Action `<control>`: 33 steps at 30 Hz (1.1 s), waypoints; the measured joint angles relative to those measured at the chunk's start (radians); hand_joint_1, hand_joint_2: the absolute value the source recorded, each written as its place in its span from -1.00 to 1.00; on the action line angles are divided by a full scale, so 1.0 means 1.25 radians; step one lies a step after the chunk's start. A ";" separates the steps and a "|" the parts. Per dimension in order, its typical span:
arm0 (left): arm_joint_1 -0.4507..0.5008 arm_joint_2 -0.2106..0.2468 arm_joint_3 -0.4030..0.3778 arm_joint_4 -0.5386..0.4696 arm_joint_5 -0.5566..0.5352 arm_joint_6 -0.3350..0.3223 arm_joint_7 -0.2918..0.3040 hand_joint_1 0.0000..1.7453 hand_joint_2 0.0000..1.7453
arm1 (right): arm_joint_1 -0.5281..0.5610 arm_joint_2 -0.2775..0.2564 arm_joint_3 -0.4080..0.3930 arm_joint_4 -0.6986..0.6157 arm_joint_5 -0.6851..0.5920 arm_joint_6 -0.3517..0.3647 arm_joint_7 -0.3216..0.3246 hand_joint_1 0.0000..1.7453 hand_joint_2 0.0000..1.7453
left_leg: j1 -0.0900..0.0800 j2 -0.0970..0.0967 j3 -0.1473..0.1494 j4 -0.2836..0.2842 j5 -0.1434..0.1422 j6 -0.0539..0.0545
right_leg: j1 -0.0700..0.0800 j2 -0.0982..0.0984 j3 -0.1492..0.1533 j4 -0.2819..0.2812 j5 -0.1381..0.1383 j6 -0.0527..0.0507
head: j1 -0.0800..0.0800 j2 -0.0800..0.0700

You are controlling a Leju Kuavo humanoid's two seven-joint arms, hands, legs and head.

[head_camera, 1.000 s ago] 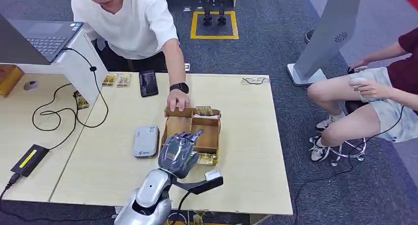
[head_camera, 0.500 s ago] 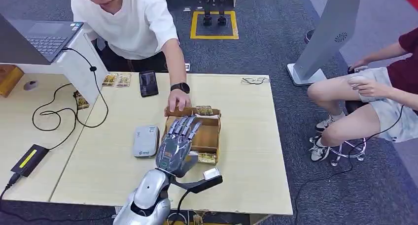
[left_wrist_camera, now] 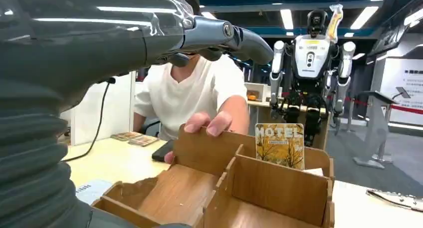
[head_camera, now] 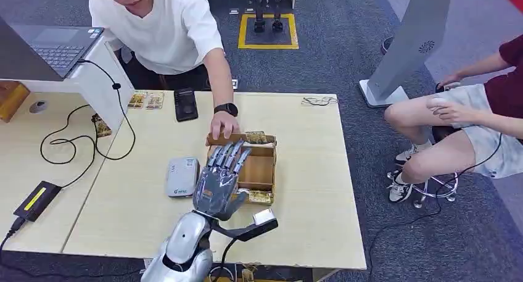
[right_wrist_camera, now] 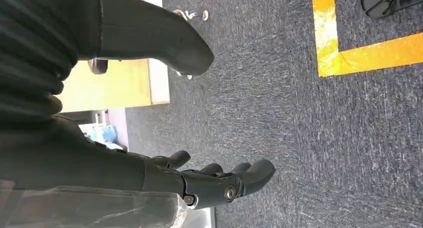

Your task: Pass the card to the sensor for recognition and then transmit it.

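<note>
The left hand (head_camera: 220, 178) hovers over the near-left part of a wooden divided box (head_camera: 262, 169) on the tabletop (head_camera: 308, 189), fingers (head_camera: 229, 155) stretched forward and apart, holding nothing. The card (left_wrist_camera: 279, 145), printed "HOTEL" over yellow trees, stands upright in the box's far compartment, against the back wall, beyond the fingertips and to their right, not touched by the hand. A person's hand (head_camera: 222, 125) grips the box's far-left rim, just ahead of the robot's fingers. Left of the box lies a grey card reader (head_camera: 182, 176), just beside the robot's palm. The right hand (right_wrist_camera: 219, 180) hangs over the dark carpet (right_wrist_camera: 279, 88), fingers loosely extended and apart, holding nothing.
</note>
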 joint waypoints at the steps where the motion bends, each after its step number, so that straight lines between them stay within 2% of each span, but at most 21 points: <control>1: -0.001 0.000 0.000 0.006 -0.001 0.000 0.000 -1.00 1.00 | 0.000 0.000 0.000 0.000 0.000 0.000 -0.002 -1.00 1.00 | 0.000 0.000 0.000 0.000 0.000 0.000 | 0.000 0.000 0.000 0.000 0.000 0.000 | 0.000 0.000; 6: -0.012 0.000 0.000 0.038 -0.004 0.000 0.015 -1.00 1.00 | 0.000 0.000 0.001 0.000 0.001 0.000 -0.005 -1.00 1.00 | 0.000 0.000 0.000 0.000 0.000 0.000 | 0.000 0.000 0.000 0.000 0.000 0.000 | 0.000 0.000; 33: -0.018 -0.006 -0.002 0.125 -0.009 -0.007 0.014 -1.00 1.00 | 0.000 0.000 0.001 0.000 0.012 0.000 -0.008 -1.00 1.00 | 0.000 0.000 0.000 0.000 0.000 0.000 | 0.000 0.000 0.000 0.000 0.000 0.000 | 0.000 0.000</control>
